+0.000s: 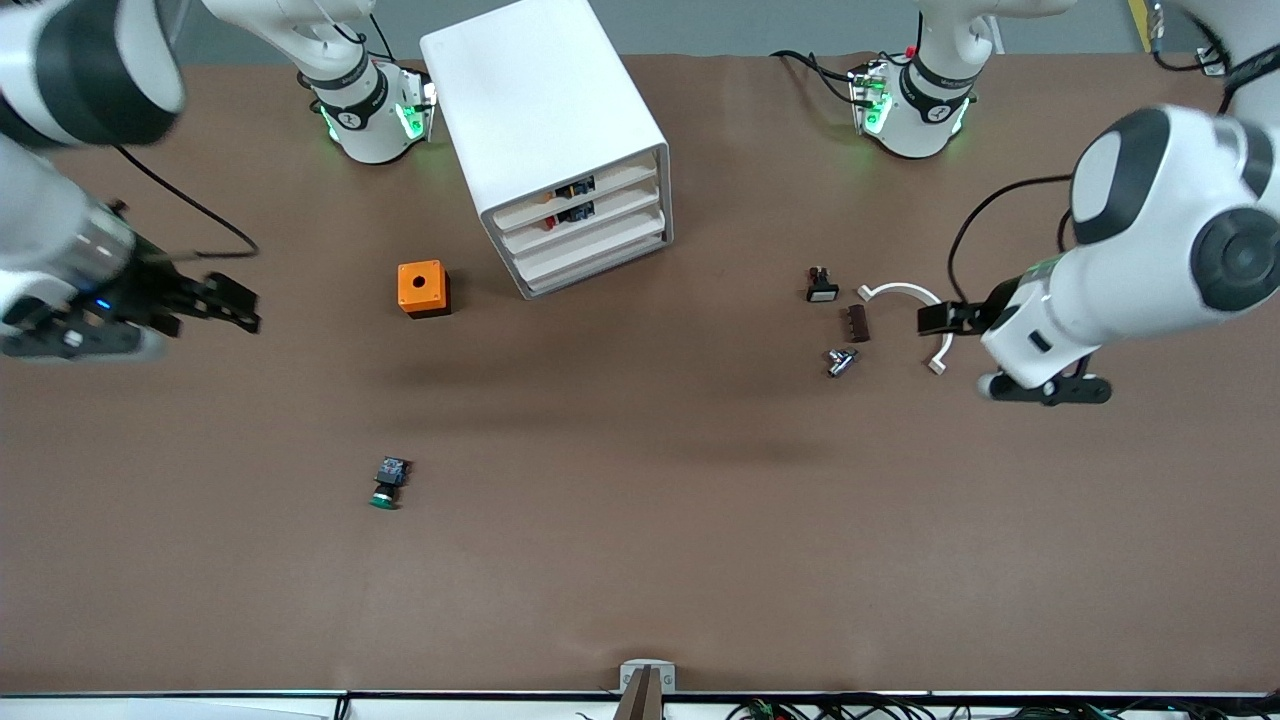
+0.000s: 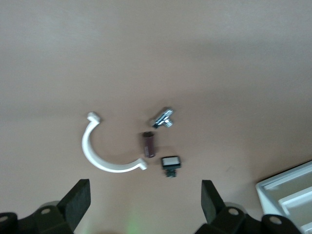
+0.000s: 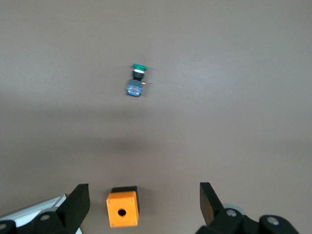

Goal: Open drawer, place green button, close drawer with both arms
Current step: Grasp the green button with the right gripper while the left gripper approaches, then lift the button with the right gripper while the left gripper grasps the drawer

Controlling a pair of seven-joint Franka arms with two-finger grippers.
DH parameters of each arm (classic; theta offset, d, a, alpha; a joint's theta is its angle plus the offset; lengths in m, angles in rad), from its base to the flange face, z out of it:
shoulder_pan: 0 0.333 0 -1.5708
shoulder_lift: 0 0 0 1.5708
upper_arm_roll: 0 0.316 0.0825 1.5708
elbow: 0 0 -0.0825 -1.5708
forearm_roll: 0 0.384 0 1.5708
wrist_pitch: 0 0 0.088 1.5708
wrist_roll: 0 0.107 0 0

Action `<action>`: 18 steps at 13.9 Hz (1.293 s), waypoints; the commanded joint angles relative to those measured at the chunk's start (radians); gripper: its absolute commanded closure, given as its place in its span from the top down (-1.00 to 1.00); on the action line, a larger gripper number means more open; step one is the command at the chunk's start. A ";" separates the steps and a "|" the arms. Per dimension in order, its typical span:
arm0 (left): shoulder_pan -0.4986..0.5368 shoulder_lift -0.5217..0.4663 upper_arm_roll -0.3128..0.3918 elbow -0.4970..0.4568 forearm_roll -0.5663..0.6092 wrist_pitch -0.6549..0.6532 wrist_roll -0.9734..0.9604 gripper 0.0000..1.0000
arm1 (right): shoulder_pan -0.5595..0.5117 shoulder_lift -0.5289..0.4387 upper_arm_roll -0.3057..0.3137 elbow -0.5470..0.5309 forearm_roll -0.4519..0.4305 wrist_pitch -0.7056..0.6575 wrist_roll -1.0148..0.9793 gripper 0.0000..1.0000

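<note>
The right tool (image 1: pixel 235 308), jaws apart and empty over the desk's right-arm end, hangs closer than the equally spread left tool (image 1: pixel 940 318) to the button (image 1: pixel 388 482), which lies nearer the front camera, green cap camera-ward.

No readable text anywhere on the table.

The right arm's base (image 1: pixel 370 110) and the left arm's base (image 1: pixel 915 105) each carry a small dark round mark beside green lights, but no letters or numbers on them can be made out; the cabinet (image 1: pixel 545 130) shows no label.
</note>
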 commanded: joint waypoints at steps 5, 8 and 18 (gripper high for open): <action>-0.094 0.219 0.002 0.031 -0.054 0.120 -0.273 1.00 | 0.029 0.265 -0.004 0.004 0.065 0.259 0.090 1.00; -0.154 0.280 0.001 0.032 -0.054 0.120 -0.532 1.00 | 0.047 0.374 -0.004 0.005 0.067 0.407 0.115 1.00; -0.327 0.446 0.002 0.097 -0.262 0.120 -1.399 1.00 | 0.052 0.603 -0.004 0.007 0.068 0.686 0.271 0.82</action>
